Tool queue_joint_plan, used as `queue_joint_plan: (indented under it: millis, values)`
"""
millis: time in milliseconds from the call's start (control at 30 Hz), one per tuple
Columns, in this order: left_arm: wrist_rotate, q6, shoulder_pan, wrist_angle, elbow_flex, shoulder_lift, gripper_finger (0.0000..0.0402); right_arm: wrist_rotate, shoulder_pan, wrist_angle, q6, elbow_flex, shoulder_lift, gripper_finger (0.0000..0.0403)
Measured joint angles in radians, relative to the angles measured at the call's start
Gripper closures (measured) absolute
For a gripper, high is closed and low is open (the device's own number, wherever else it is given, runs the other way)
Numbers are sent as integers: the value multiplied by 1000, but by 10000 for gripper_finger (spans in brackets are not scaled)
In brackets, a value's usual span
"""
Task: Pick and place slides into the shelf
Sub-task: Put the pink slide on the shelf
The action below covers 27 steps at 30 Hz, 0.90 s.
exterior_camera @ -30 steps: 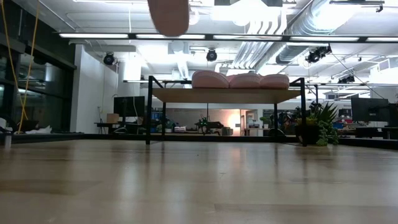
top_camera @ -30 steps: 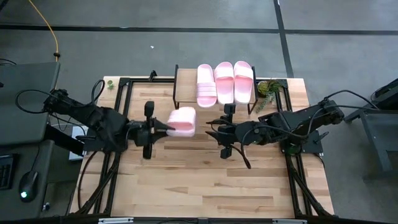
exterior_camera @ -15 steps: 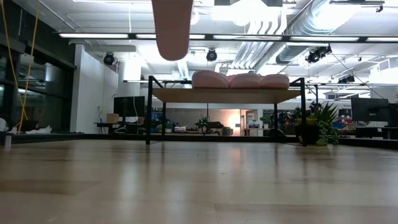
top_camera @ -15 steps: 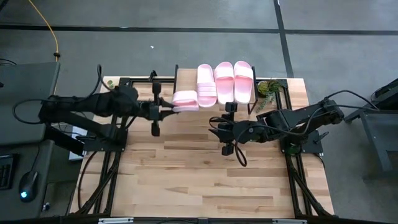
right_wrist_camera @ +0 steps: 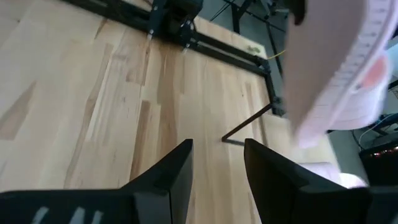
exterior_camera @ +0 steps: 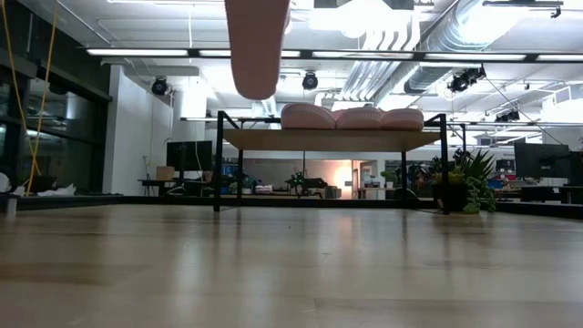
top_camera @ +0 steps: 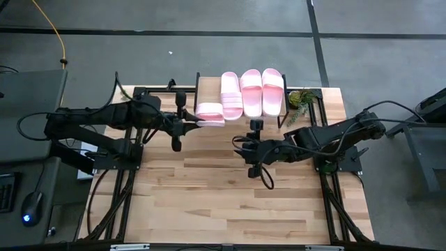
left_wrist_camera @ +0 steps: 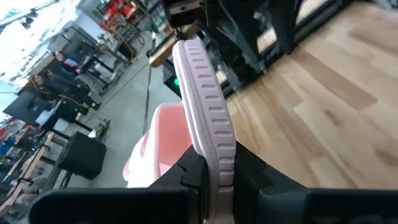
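My left gripper [top_camera: 191,124] is shut on a pale pink slide [top_camera: 210,113] and holds it in the air at the left end of the shelf [top_camera: 208,87]. In the low view this slide [exterior_camera: 258,46] hangs high, above the left end of the shelf top [exterior_camera: 332,139]. Three more slides [top_camera: 251,93] lie side by side on their soles on the shelf's plank. My right gripper [top_camera: 242,146] hovers open over the table's middle, with nothing between its fingers [right_wrist_camera: 180,171]. In its wrist view the held slide [right_wrist_camera: 342,68] shows above it. My left gripper pinches a ribbed edge of the slide [left_wrist_camera: 214,152] between its two fingers, at the end nearest the arm. The fingers come nearly level from the table's left and lie along the slide. The slide sticks out ahead of them, lifted clear of table and shelf.
A small green plant [top_camera: 301,99] stands by the shelf's right end. Black frame rails [top_camera: 150,90] run along the table's far and side edges. The bare wooden tabletop [top_camera: 209,195] stretches toward the near edge.
My left gripper has swung from the table's middle toward the far edge, up to the shelf's left end, carrying the slide clear of the table. Most of this move came early; the last stretch was small. In the low view the slide has shifted right.
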Motion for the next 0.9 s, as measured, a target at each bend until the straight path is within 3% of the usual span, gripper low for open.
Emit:
queue_joint_plan:
  millis: [300,500,900]
  values:
    - [-58,53,5,-5,-2,41,373,-12,-5,77,2,-95,0,270]
    - [-57,80,73,55,-66,49,373,-15,-2,139,-22,-125,1,270]
    - [184,70,275,244,-234,48,373,-62,-2,149,-20,-125,0,269]
